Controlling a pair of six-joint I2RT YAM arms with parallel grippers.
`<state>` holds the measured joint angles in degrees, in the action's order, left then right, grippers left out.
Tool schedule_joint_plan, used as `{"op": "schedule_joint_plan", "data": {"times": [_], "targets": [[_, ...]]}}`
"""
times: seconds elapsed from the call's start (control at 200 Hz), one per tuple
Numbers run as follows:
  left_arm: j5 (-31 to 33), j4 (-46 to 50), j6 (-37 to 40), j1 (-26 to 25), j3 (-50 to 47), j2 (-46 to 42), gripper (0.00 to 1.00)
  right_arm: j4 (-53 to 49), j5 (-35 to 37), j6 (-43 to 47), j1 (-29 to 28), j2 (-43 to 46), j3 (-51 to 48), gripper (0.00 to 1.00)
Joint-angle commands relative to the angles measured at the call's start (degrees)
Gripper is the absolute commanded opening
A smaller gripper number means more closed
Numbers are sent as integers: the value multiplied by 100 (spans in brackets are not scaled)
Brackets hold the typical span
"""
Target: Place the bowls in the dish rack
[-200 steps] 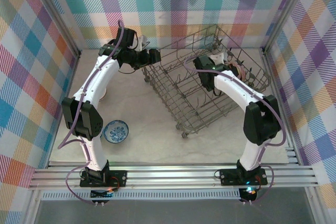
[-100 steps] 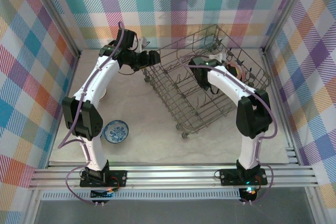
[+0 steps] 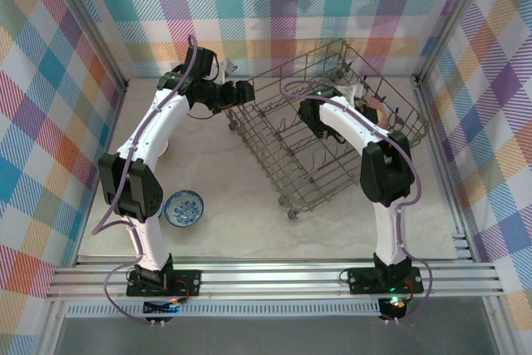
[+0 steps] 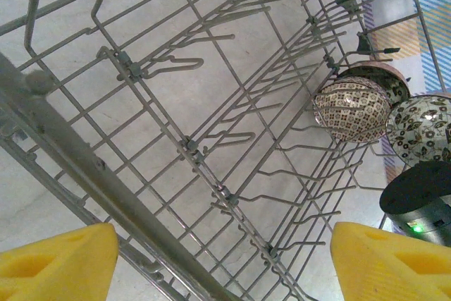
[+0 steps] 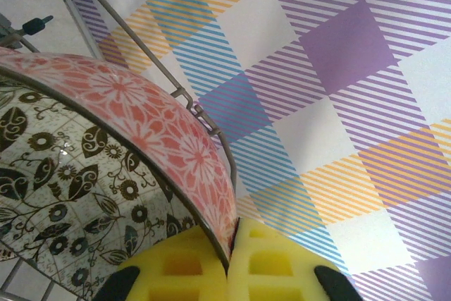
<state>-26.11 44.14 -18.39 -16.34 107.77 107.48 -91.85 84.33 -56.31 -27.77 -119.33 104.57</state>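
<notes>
Right arm (image 3: 353,129) swung left, pink bowl (image 5: 151,121) rim pinched between right fingers (image 5: 278,269)

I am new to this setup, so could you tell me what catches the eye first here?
The big wire dish rack stands angled at centre right, the right gripper shut on the rim of a red floral bowl at its far side. A blue patterned bowl sits out on the near left.
</notes>
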Motion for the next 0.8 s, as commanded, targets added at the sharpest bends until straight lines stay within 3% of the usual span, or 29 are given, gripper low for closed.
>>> {"op": "schedule_joint_plan", "data": {"times": [0.0,0.795], "targets": [[-131,-96,0,63,-71,-247,79,-1039,371,-442,-68,-55,-19,0],[-203,-46,-49,25,-139,-307,78,-1043,369,-591,-431,-697,184,0]]}}
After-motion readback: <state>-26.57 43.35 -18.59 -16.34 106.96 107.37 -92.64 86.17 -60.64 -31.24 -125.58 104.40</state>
